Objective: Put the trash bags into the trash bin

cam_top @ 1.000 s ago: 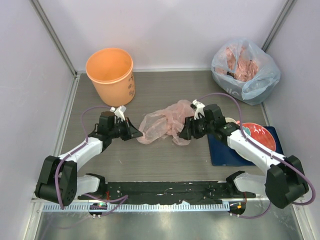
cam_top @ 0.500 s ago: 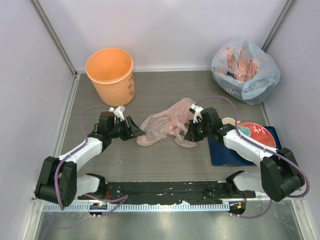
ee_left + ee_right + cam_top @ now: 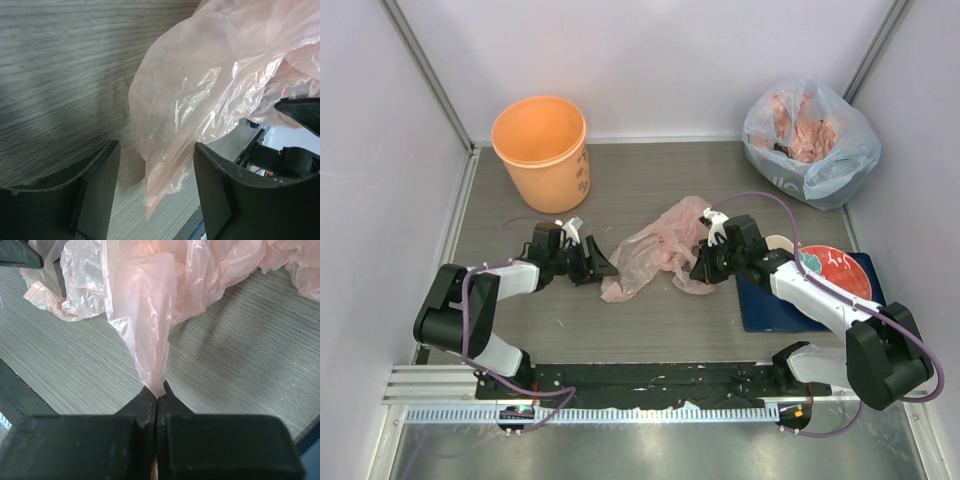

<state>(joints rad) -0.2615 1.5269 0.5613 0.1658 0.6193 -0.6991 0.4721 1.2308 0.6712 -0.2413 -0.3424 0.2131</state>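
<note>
Trash bag (image 3: 655,250): lying on counter (image 3: 650,185). Right claw (image 3: 159,392) pinching one fold tight; left claw (image 3: 155,165) gaping around opposite end, seemingly readying a two-sided lift.

You're on a grey wood-grain bench (image 3: 650,180), grain running left-right. Plain pale walls box it in on three sides: back wall (image 3: 650,60), left wall (image 3: 370,180), right wall (image 3: 925,200). A left post (image 3: 425,65) and a right post (image 3: 875,45), both metal, run up the back corners at a slant. Metal trim (image 3: 455,235) edges the bench's left side. Near edge: black strip (image 3: 660,378), white slotted rail (image 3: 620,413) just below it, then a brushed steel sheet (image 3: 650,450). Light is even and diffuse: soft shadows, mild glare on the steel.
</note>
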